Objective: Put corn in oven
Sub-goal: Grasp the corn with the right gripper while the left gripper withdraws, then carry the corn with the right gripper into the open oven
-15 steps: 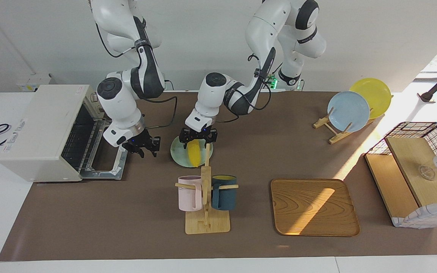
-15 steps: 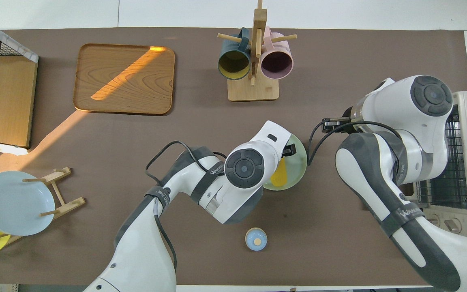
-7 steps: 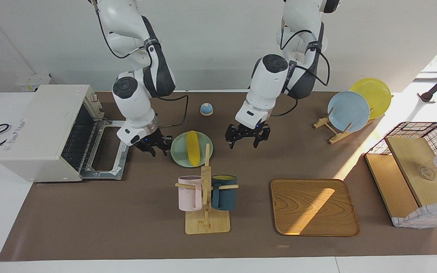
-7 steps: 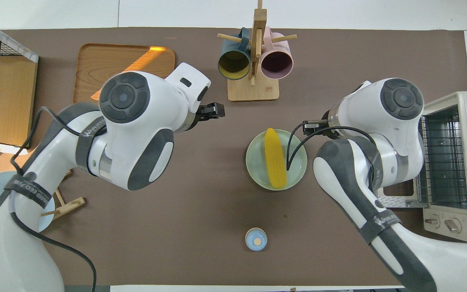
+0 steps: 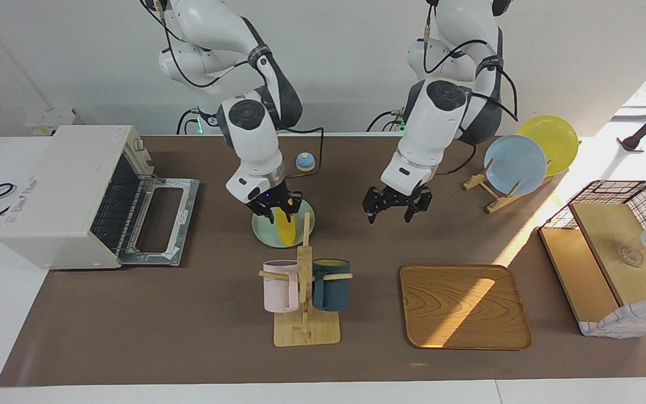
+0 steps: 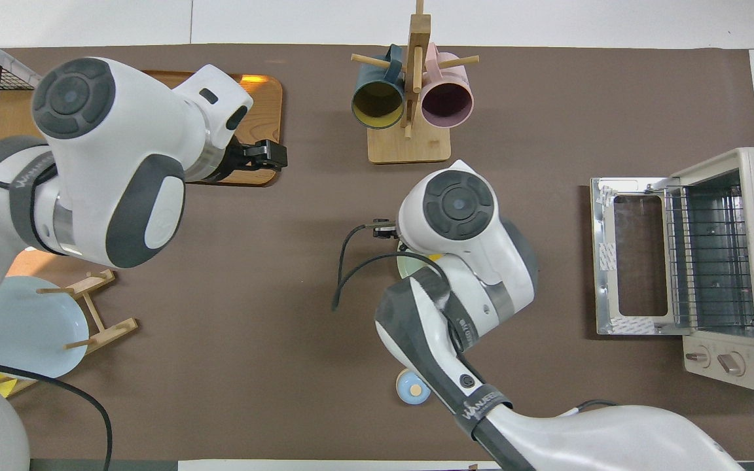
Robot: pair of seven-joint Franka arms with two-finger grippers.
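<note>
The yellow corn (image 5: 285, 227) lies on a pale green plate (image 5: 264, 231) near the middle of the table. My right gripper (image 5: 274, 209) is low over the corn's end nearer to the robots, open, with a finger on either side of it. In the overhead view the right arm covers the corn and most of the plate (image 6: 406, 265). The cream-white oven (image 5: 56, 191) stands at the right arm's end of the table, its door (image 5: 157, 219) folded down open; it also shows in the overhead view (image 6: 753, 261). My left gripper (image 5: 396, 205) is open and empty, raised beside the plate toward the left arm's end.
A wooden mug rack (image 5: 303, 314) with a pink and a dark blue mug stands just farther from the robots than the plate. A wooden tray (image 5: 463, 306), a plate rack (image 5: 516, 165), a wire-and-wood basket (image 5: 620, 252) and a small blue knob (image 5: 305, 161) are also there.
My right gripper moved from beside the oven door to over the corn. My left gripper drew away from the plate toward the left arm's end.
</note>
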